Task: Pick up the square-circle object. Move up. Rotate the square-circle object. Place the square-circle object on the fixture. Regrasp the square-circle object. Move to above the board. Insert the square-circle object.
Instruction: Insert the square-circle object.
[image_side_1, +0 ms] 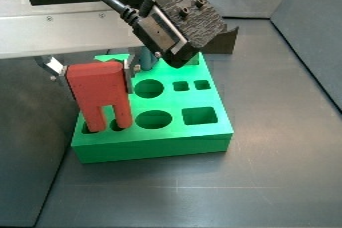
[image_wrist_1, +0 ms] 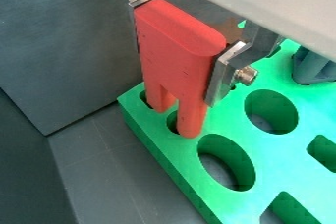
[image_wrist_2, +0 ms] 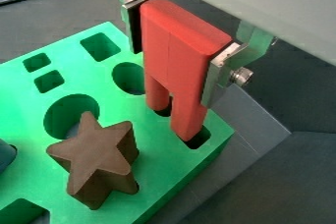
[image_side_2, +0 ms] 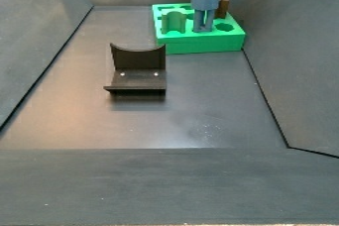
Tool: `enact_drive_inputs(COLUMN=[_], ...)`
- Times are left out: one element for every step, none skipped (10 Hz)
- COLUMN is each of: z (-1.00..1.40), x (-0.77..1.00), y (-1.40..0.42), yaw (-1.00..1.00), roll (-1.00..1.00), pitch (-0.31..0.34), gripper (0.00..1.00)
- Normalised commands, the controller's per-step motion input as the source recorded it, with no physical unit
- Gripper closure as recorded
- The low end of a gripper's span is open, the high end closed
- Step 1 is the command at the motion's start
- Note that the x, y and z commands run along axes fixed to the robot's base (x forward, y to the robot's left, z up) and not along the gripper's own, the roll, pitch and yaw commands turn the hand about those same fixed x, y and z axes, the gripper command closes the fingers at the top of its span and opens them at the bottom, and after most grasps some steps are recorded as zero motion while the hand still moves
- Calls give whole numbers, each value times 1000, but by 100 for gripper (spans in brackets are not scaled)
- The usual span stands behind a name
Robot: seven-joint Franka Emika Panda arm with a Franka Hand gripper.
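The red square-circle object point(image_wrist_1: 178, 51) stands upright between my gripper's point(image_wrist_1: 182, 41) fingers, which press on its two sides. Its two legs are just above holes at a corner of the green board point(image_wrist_1: 157, 135). Both wrist views show this; the object point(image_wrist_2: 178, 56), gripper point(image_wrist_2: 180, 46) and board point(image_wrist_2: 79, 71) also appear there. In a side view the object point(image_side_1: 98, 97) is above the board's point(image_side_1: 160, 142) near-left corner under the gripper point(image_side_1: 96, 67). The dark fixture point(image_side_2: 133, 68) sits apart on the floor and carries nothing.
A brown star peg point(image_wrist_2: 92, 159) sits in the board close to the red object. A tall blue peg point(image_side_2: 205, 4) stands on the board point(image_side_2: 199, 32). Dark walls enclose the floor point(image_side_2: 159, 121).
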Motion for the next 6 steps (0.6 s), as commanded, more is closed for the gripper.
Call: enact_drive_inputs(z=[-546, -266, -149, -206, -243, -3], x=[-411, -509, -346, -6, 14, 0], y=[0, 0, 0, 0, 3, 0], yaw=[-194, -211, -277, -206, -63, -63], roll=[-60, -24, 0, -3, 0, 49], pitch=[0, 0, 0, 0, 0, 27], gripper=[100, 100, 100, 100, 100, 100])
